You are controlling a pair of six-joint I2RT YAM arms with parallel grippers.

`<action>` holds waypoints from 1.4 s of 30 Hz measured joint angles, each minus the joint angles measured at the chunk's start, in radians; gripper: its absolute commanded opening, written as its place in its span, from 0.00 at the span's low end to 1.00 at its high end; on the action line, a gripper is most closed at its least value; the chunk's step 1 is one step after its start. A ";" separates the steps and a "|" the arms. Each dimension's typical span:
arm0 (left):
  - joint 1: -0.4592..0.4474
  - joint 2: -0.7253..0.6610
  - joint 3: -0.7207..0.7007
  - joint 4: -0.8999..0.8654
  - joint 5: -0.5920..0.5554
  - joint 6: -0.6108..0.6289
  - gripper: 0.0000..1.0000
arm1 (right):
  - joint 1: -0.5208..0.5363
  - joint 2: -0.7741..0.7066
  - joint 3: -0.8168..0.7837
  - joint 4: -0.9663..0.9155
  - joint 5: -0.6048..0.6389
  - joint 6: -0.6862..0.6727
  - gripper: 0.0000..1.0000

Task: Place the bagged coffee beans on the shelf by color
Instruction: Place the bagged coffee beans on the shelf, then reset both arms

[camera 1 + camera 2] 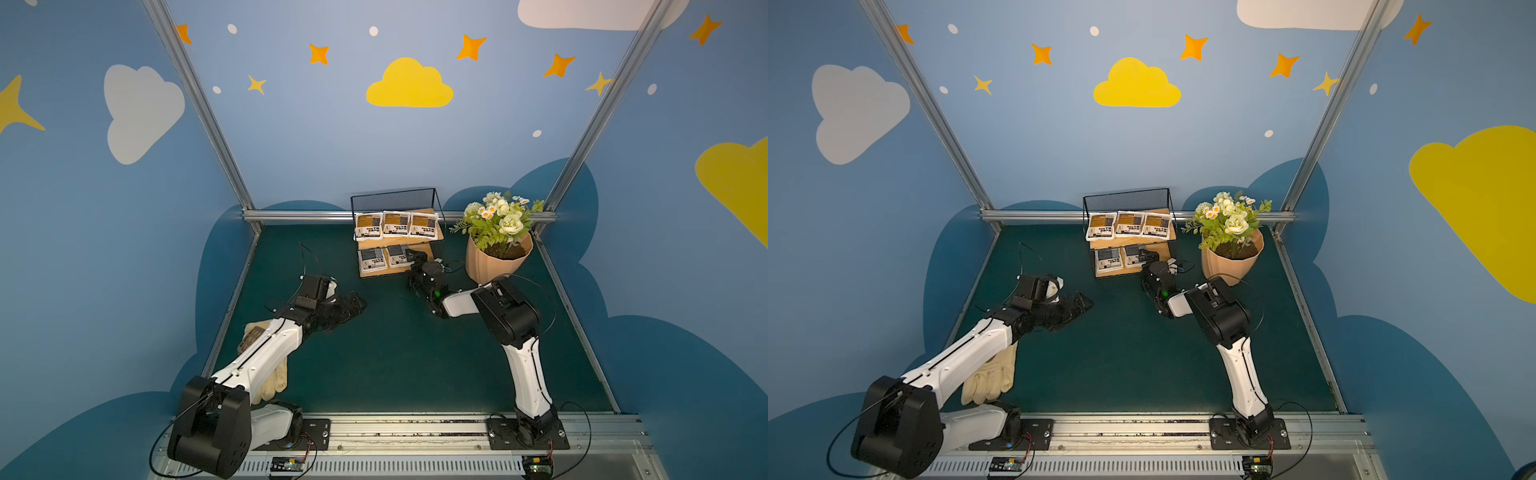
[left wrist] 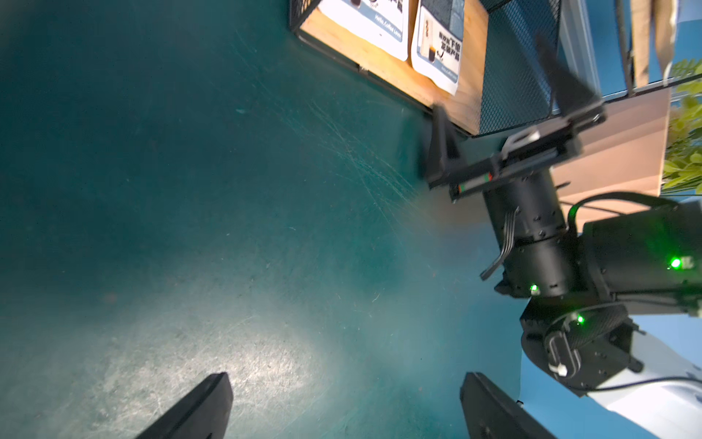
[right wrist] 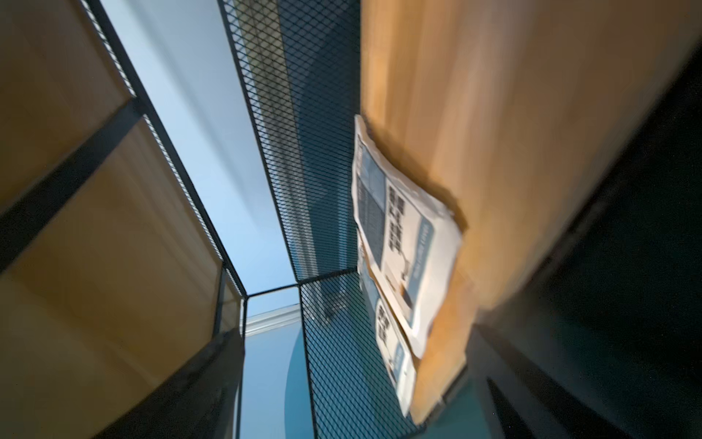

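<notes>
Green mat (image 1: 395,353); on shelf (image 1: 395,201), grey-blue pouches (image 1: 372,258) lie flat, long axes front-to-back; left gripper (image 2: 343,376), right gripper (image 2: 490,76) wide.

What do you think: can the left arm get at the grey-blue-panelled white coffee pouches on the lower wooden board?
Probably yes: the open left pincer faces bare green mat before them, though the open right pincer sits beside one pouch.

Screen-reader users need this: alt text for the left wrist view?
The right gripper, open and empty, sits at a corner of the shelf; the lower board holds two grey-blue coffee bags side by side. The left gripper, also open, faces the green mat.
</notes>
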 measured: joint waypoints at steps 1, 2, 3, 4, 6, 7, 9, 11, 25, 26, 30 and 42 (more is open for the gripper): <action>0.000 -0.008 0.000 -0.003 -0.003 0.000 1.00 | 0.003 -0.013 -0.034 -0.001 -0.009 -0.009 0.98; 0.001 -0.014 0.000 -0.006 -0.006 0.000 1.00 | 0.007 -0.023 -0.063 0.012 -0.014 -0.018 0.98; 0.001 -0.023 0.000 -0.012 -0.011 0.000 1.00 | 0.011 -0.040 -0.091 0.020 -0.020 -0.028 0.98; 0.001 -0.034 0.000 -0.016 -0.017 0.001 1.00 | 0.015 -0.066 -0.122 0.018 -0.031 -0.042 0.98; 0.002 -0.056 0.000 -0.023 -0.029 0.006 1.00 | 0.024 -0.119 -0.190 0.013 -0.053 -0.068 0.98; 0.003 -0.070 0.000 -0.026 -0.037 0.009 1.00 | 0.030 -0.151 -0.226 0.010 -0.064 -0.082 0.98; 0.006 -0.105 0.000 -0.035 -0.063 0.016 1.00 | 0.040 -0.220 -0.294 -0.002 -0.089 -0.116 0.98; 0.011 -0.148 -0.002 -0.047 -0.097 0.024 1.00 | 0.046 -0.306 -0.360 -0.021 -0.116 -0.152 0.98; 0.058 -0.589 -0.153 0.094 -0.513 0.309 1.00 | -0.034 -1.217 -0.312 -0.932 -0.005 -0.766 0.98; 0.062 -0.599 -0.180 0.134 -0.546 0.345 1.00 | -0.051 -1.259 -0.288 -0.979 0.020 -0.838 0.98; 0.095 -0.557 -0.265 0.269 -0.632 0.454 1.00 | -0.171 -1.383 -0.263 -1.102 0.110 -1.081 0.98; 0.166 -0.063 -0.345 0.661 -0.687 0.622 1.00 | -0.654 -1.214 -0.442 -1.053 0.102 -1.260 0.98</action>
